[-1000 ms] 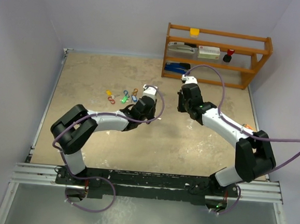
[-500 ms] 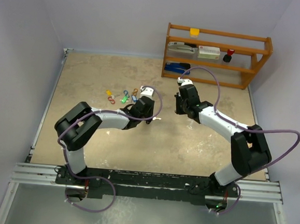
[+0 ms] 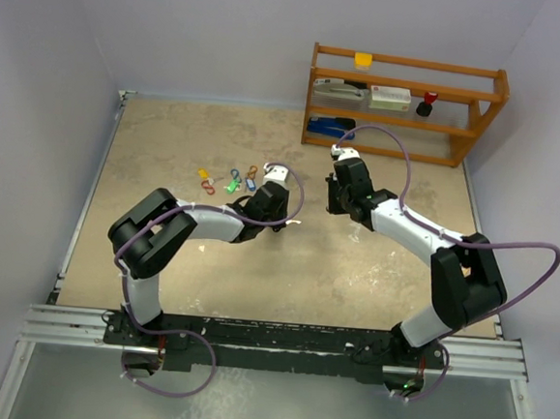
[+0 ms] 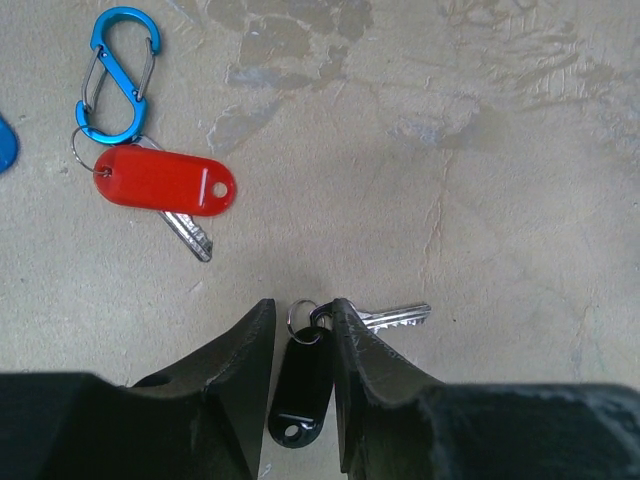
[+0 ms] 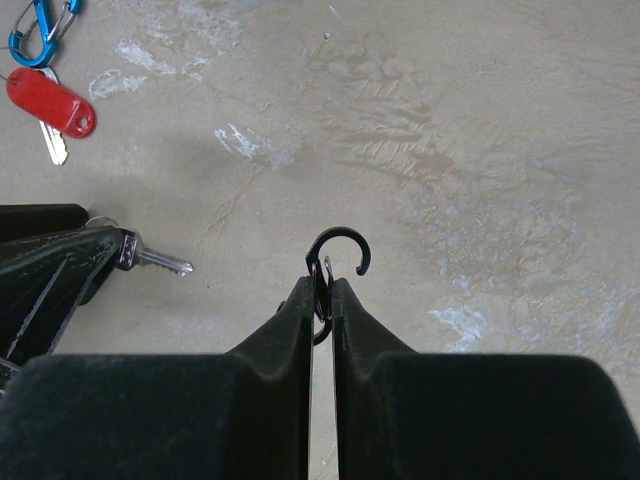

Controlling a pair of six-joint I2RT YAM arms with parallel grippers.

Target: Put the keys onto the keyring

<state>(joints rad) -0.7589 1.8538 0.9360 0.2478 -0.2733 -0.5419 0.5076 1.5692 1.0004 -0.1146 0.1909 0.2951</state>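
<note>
Pinching the black keyring (image 5: pixel 335 262) in my tight-pressed right hand (image 5: pixel 321 288), left hand (image 4: pixel 302 305) straddling the black fob (image 4: pixel 303 385) mid-bench (image 4: pixel 500 150), grip or not I cannot tell, its silver key (image 4: pixel 395 317) poking out, red-tagged key (image 4: pixel 165 185) nearer the far edge

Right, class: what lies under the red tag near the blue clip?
A silver key: its toothed blade pokes out beneath the red tag. Most of the key's upper part is covered by the tag, so its shape cannot be seen.

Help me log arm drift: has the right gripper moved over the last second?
Yes. In the top view the right gripper has shifted slightly left, away from the right end of the orange-brown wooden shelf rack at the back of the table.
</note>
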